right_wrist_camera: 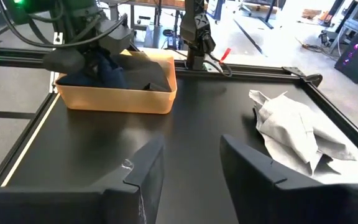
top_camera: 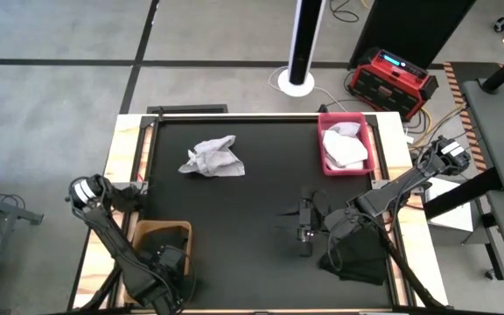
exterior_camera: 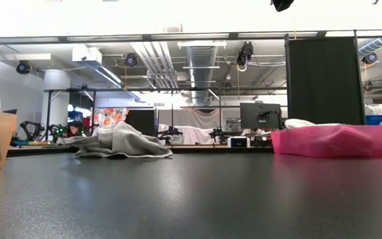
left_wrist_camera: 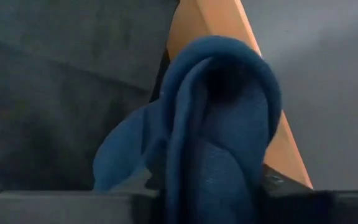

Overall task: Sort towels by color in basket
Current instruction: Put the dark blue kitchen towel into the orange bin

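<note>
I have the left pincer (top_camera: 171,267) down in the tan basket (top_camera: 144,233) at the near left corner of the table (top_camera: 261,184), and my left wrist view fills with the navy towel (left_wrist_camera: 216,143) bunched between its fingers, so I read it as pinching that towel just over the basket's rim. The right wrist view backs this up: dark cloth already lies in that basket under the left arm. At the far right, the pink basket (top_camera: 326,166) holds a light towel (top_camera: 344,147), so that colour looks partly sorted. One light grey towel (top_camera: 212,158) lies crumpled on the table toward the far side, well apart from both baskets. A black towel (top_camera: 357,252) sits near the right edge, beside my right pincer (right_wrist_camera: 188,168), which hovers low with its fingers spread and nothing in them. By my judgement, two towels remain loose: the grey one for the pink basket, the black one for the tan.
</note>
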You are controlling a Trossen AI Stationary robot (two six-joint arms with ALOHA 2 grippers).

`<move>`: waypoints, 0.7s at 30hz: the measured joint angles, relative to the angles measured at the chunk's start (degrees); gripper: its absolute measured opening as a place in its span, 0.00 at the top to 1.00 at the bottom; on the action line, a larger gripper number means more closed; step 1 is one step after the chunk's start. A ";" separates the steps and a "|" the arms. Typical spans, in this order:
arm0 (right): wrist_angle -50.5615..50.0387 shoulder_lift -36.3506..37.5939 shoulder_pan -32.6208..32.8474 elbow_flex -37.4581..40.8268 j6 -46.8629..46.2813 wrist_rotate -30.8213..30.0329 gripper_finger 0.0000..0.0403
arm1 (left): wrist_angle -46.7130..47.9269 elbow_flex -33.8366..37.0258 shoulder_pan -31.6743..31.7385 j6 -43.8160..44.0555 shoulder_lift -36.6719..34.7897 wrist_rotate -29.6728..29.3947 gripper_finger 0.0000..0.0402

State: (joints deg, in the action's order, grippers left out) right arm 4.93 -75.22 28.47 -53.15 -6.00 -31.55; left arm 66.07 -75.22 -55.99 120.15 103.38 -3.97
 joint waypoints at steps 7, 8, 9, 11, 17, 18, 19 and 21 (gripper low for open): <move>-0.02 0.00 0.00 0.00 0.00 0.00 0.60 | 5.52 -5.19 0.00 -4.45 -0.05 0.02 0.51; -0.02 0.00 0.00 0.00 0.00 0.00 0.59 | 6.84 -6.42 -0.06 -4.83 -0.05 0.03 0.49; -0.01 0.00 0.00 0.00 0.00 0.00 0.59 | 8.22 -7.70 -0.09 -5.21 -0.05 0.04 0.47; -0.02 0.00 0.00 0.00 0.00 0.00 0.59 | 11.17 -10.44 -0.11 -6.06 -0.07 0.04 0.44; -0.06 0.00 0.00 0.00 0.00 0.02 0.62 | 21.44 -16.64 -0.20 -7.47 -0.14 -0.06 0.44; -0.10 0.00 0.00 0.00 0.00 0.01 0.62 | 22.00 -17.01 -0.22 -7.89 -0.16 -0.27 0.46; -0.17 0.00 0.00 0.00 0.00 0.02 0.62 | 21.55 -17.05 -0.22 -8.90 -0.18 -0.63 0.49; -0.40 0.00 0.00 0.00 0.00 0.01 0.63 | 19.82 -16.96 -0.22 -11.31 -0.16 -1.12 0.56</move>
State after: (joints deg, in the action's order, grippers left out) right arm 4.52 -75.22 28.47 -53.15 -6.00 -31.54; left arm 85.88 -92.17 -56.21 108.84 103.21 -5.09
